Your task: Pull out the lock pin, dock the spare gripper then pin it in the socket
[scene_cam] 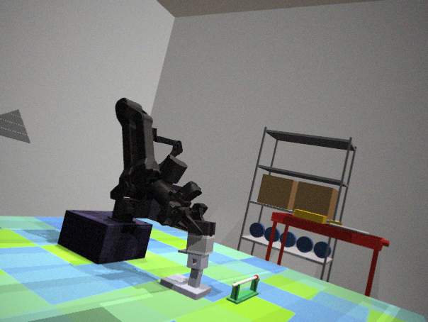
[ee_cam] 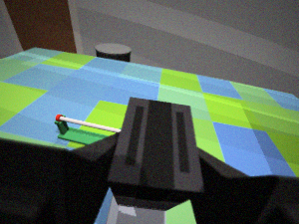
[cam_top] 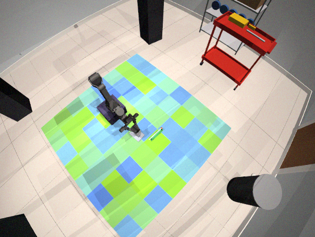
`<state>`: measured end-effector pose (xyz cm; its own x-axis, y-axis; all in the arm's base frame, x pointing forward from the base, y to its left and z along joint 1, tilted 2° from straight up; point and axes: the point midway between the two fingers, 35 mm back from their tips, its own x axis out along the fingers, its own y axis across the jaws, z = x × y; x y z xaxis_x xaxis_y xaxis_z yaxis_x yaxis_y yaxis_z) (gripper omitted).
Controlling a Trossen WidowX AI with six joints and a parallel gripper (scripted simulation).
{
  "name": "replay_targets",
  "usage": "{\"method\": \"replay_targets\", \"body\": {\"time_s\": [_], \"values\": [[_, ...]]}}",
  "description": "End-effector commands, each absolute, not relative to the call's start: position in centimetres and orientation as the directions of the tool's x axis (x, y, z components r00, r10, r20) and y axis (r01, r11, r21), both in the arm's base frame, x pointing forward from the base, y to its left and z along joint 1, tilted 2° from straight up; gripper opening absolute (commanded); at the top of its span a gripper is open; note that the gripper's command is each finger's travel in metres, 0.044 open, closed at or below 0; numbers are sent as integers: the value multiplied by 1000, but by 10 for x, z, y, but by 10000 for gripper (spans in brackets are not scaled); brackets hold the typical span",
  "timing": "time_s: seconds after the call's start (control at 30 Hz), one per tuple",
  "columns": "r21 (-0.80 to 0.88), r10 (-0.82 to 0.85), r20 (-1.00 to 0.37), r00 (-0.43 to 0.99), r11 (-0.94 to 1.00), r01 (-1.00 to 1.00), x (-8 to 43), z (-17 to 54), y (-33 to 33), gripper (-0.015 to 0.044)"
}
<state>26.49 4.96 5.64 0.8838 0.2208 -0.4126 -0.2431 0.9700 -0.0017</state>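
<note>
My gripper (scene_cam: 201, 228) (ee_cam: 152, 140) is shut on the spare gripper (scene_cam: 199, 244), a light grey block with a dark grooved top, held upright. Its body sits directly above the mount's socket (scene_cam: 203, 262), with no gap visible; its spigot is hidden, seemingly inside the socket. The socket's side hole shows in the exterior view, with no pin through it. The mount's pale base (cam_top: 140, 137) (scene_cam: 170, 280) is flat on the mat. The white lock pin (cam_top: 155, 133) (scene_cam: 245, 281) (ee_cam: 90, 123), red at one end, lies across the green rack (scene_cam: 244, 296) (ee_cam: 80, 135) beside the mount.
The arm's dark purple pedestal (cam_top: 104, 112) (scene_cam: 85, 237) stands behind the mount on the patchwork mat (cam_top: 130, 169). Farther off are a red cart (cam_top: 224, 65) (scene_cam: 319, 230), shelving, black pillars (cam_top: 151, 21) and a black cylinder (cam_top: 242, 191) (ee_cam: 114, 53).
</note>
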Motion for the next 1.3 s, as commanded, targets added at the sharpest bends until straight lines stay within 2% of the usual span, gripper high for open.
{"method": "replay_targets", "body": {"time_s": [0.0,0.3,0.87,1.27], "values": [[-2,221,-413,884,970,-243,265,56,50,0],[-2,221,-413,884,970,-243,265,56,50,0],[-2,221,-413,884,970,-243,265,56,50,440],[-1,221,-415,883,970,-243,263,65,49,440]]}}
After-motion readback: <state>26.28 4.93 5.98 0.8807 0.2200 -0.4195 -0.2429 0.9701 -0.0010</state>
